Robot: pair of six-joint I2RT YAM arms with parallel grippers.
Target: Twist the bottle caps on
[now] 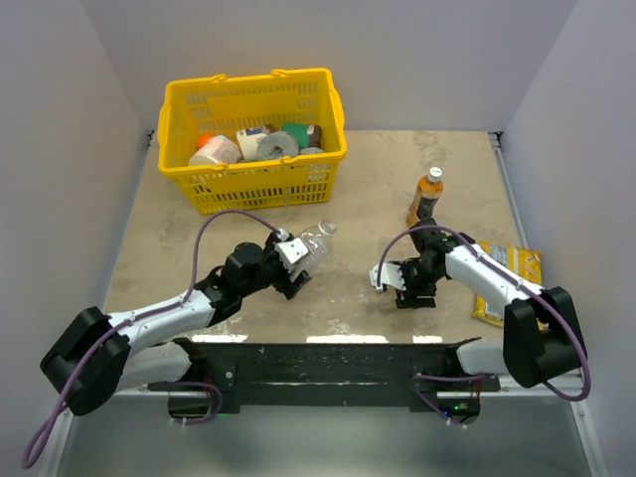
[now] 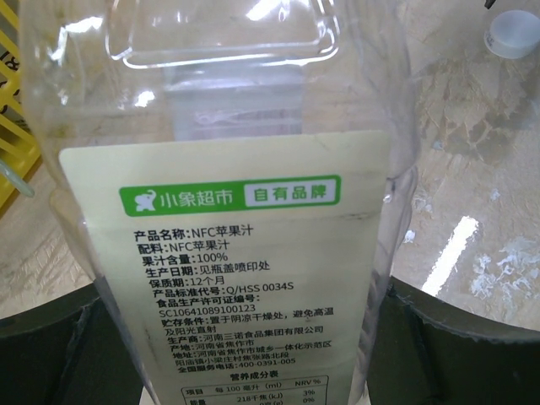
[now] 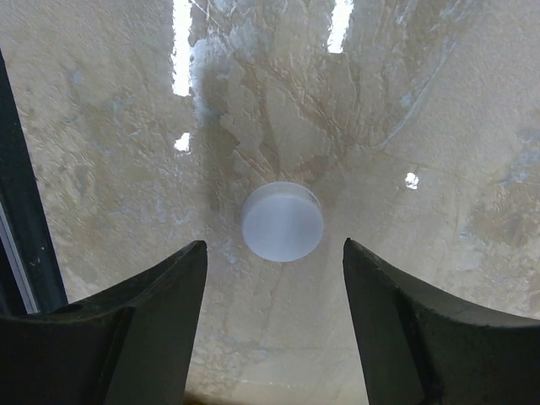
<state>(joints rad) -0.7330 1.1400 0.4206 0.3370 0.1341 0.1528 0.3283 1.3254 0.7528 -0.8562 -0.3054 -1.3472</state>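
The left pincer [image 1: 299, 252] grips the clear bottle [image 2: 228, 169]. The right pincer [image 1: 391, 280], partly open over a cap [image 3: 282, 221], should lower straight, keeping it centred.

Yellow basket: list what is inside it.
Inside the yellow basket lie a white-topped orange tub, a white roll and a green item, packed together. Whatever lies beneath them is covered.

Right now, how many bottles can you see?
2. The clear bottle is held in the left gripper; the orange bottle stands upright on the table, far right. More may be hidden in the yellow basket.
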